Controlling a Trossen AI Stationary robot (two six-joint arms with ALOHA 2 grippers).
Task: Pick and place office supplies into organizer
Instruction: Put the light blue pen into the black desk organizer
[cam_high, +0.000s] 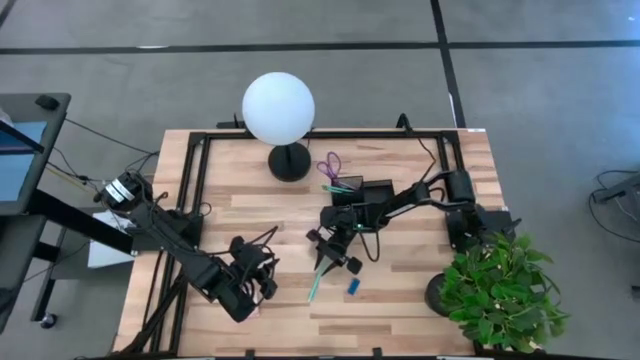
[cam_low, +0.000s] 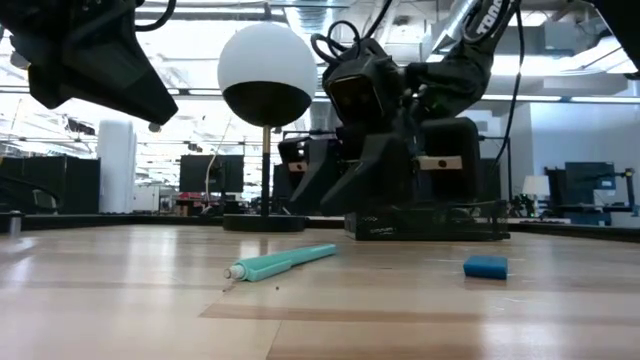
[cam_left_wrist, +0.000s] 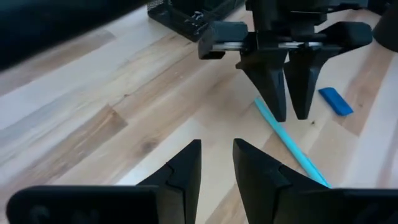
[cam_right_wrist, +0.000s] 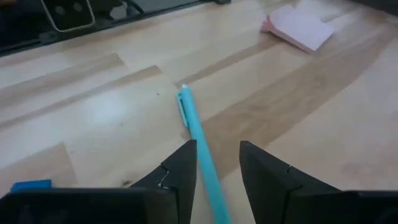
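The right arm's fingers hang just above the surface, a narrow gap between them and nothing gripped; the teal pen lies flat on the wood and runs into that gap from ahead, its far end with the clip pointing away from the fingertips. In the low view the same pen rests on the boards with the dark fingers poised over its far part. To one side of these fingers, near but apart from the pen, sits the small blue eraser, flat on the wood. Farther out ahead of the right fingers lies the pink sticky-note pad, well apart from the pen. The left arm's fingers wait close by, facing the right ones across the pen, also with a narrow gap and empty. Behind the right fingers stands the black organizer, on the surface, with the purple-handled scissors at its far corner and a pen or two lying across its edge; which compartment holds what cannot be told. Just beyond it rises the white globe lamp on its round black base. A green plant stands at the surface's corner on the right arm's side. The surface is pale wood planks with darker grain streaks, framed by black rails. Beyond it the floor is grey, and the low view shows a bright open hall with ceiling lights, desks and monitors far back.
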